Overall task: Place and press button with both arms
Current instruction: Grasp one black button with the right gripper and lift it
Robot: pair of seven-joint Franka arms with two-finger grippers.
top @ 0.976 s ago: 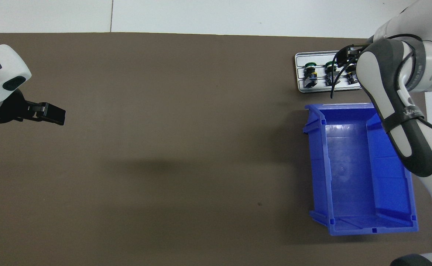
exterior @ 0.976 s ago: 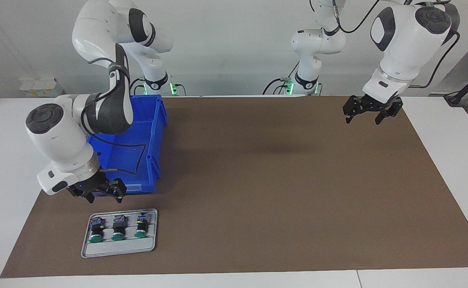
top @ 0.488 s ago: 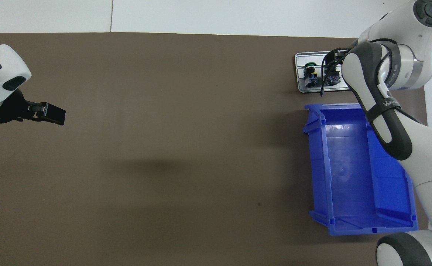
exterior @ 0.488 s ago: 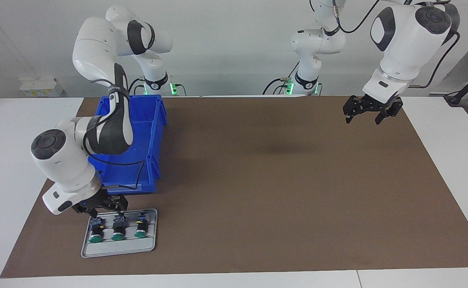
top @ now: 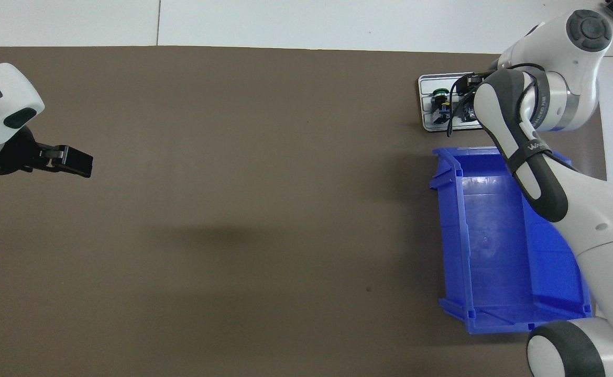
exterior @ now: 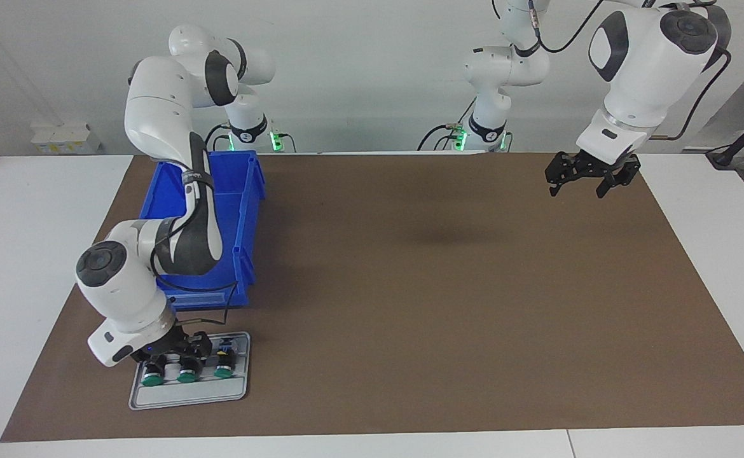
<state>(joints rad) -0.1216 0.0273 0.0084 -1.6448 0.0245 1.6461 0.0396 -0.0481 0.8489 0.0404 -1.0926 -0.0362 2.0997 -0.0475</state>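
Facing view: right hand (exterior: 178,352) over buttons (exterior: 186,371)

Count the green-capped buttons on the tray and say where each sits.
3, in one row on the grey tray: one at the right arm's end, one in the middle, one toward the left arm's end. The right gripper covers the bodies of the first two.

A: Brown mat (exterior: 448,305) open through the middle and toward the left arm's end.

B: Obstacles?

A: Blue bin (exterior: 219,210) at the right arm's end; grey tray (exterior: 187,394) farther out, just beside it, narrow gap between.
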